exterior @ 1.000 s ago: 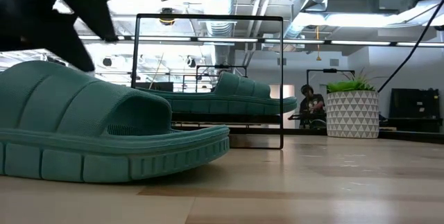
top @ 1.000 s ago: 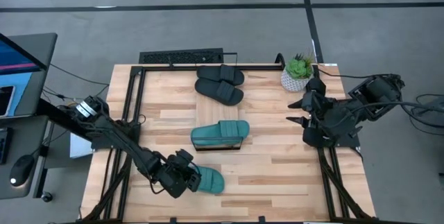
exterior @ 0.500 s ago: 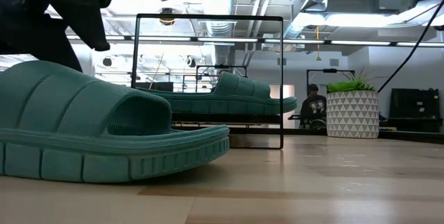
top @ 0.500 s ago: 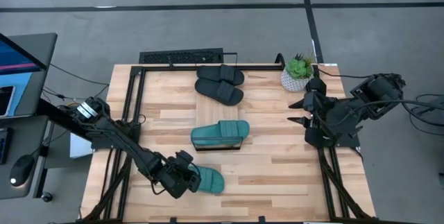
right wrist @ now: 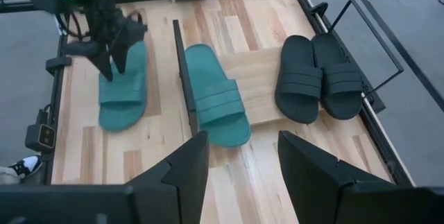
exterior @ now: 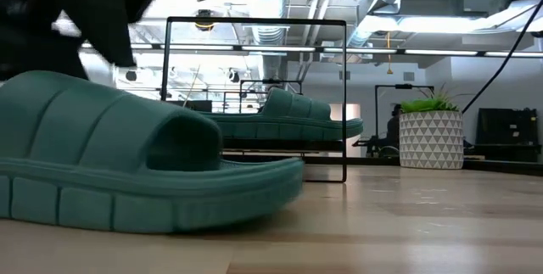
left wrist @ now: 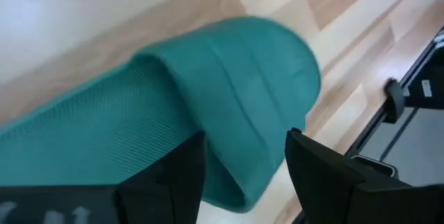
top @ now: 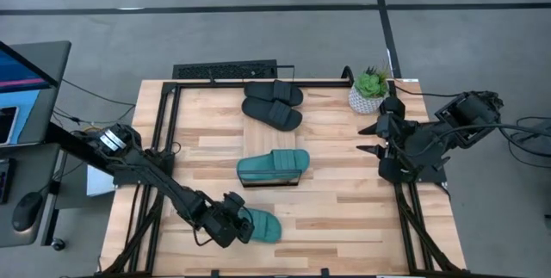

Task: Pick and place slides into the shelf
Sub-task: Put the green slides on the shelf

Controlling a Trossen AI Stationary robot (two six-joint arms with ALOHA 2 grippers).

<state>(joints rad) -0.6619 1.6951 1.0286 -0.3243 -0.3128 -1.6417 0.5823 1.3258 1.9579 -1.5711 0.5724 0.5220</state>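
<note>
**Left gripper closing in on the last loose teal slide**

Near the front edge of the surface (top: pixel 344 183), a little left of the middle, the left gripper (top: pixel 231 228) sits over the heel end of a teal slide (top: pixel 258 225) that lies flat on the wood. From the left wrist view its two dark fingers (left wrist: pixel 173 175) stand spread, one to each side of the slide's ribbed strap, with nothing yet pinched. The second teal slide (top: pixel 273 166) rests on the plank top of the shelf (top: pixel 297 180) at mid-surface, and the two black slides (top: pixel 273 103) lie side by side near the back edge, close to a potted plant (top: pixel 369 89).

The step in hand looks like the grasp on the loose teal slide. The next move would call for pressing the fingers together on the strap or sole edge, lifting clear, and carrying the slide toward the shelf, where the plank appears to have room beside the teal one already there.

Open wood lies between the loose slide and the shelf, so the path seems free. The tight spots are the thin black wire frame (right wrist: pixel 182 71) standing up at the shelf's side, and the surface's front edge just beside the gripper. The right gripper (top: pixel 380 149) waits at the right edge, fingers spread and empty, well apart from everything.
</note>
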